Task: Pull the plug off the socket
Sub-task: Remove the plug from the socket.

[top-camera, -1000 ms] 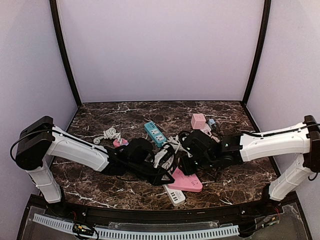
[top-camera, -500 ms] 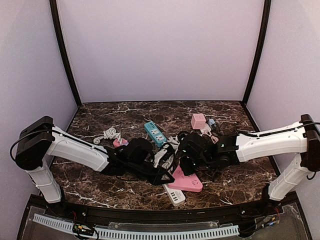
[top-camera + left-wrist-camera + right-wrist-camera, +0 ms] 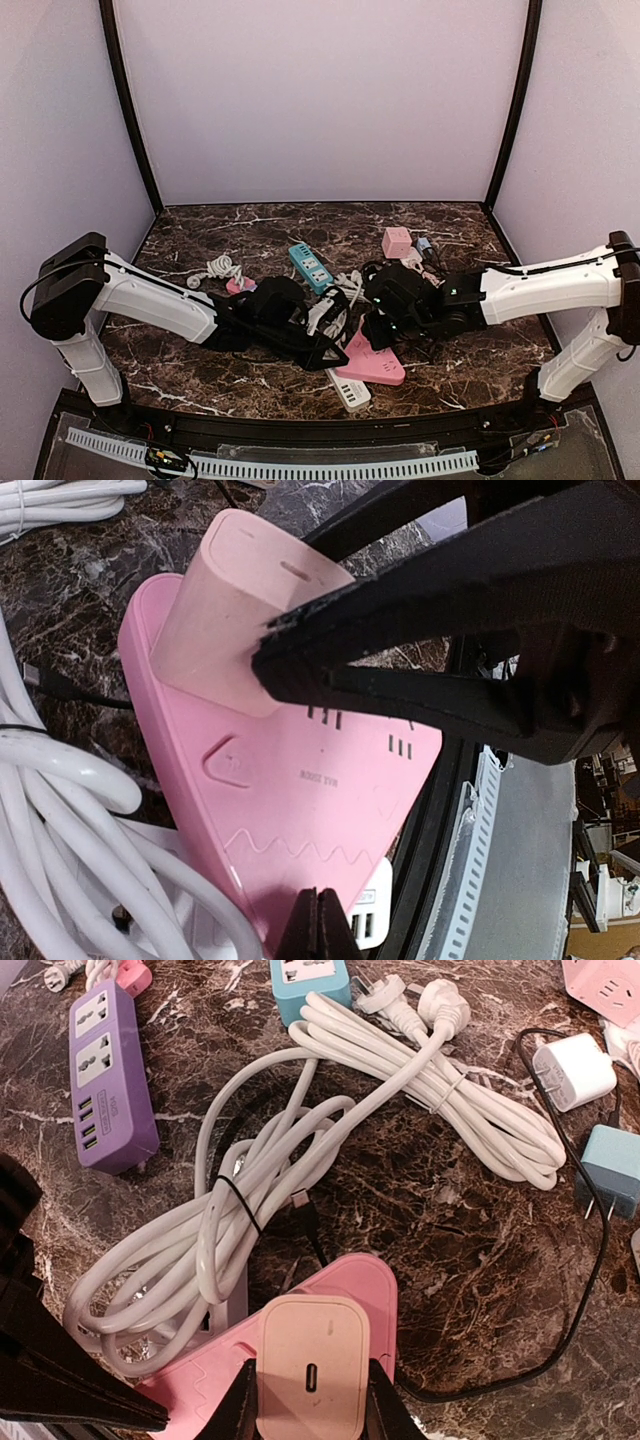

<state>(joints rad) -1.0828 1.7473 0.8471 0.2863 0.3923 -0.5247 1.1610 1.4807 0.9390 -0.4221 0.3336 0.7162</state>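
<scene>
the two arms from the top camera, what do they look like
The left arm and right arm have white tubular shells with black joint housings and wrists. A thin black cable runs along each. The left pincer and right pincer have black tapered fingers.

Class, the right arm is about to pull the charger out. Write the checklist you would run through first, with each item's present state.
1. Right gripper closed on both sides of the pink plug: ok.
2. Plug seated in the pink socket, ready to pull: ok.
3. Left gripper shut, tip on the socket to hold it down: ok.
4. White cable bundle lying off the plug: ok.
5. Hold firm enough not to slip: cannot tell.
</scene>
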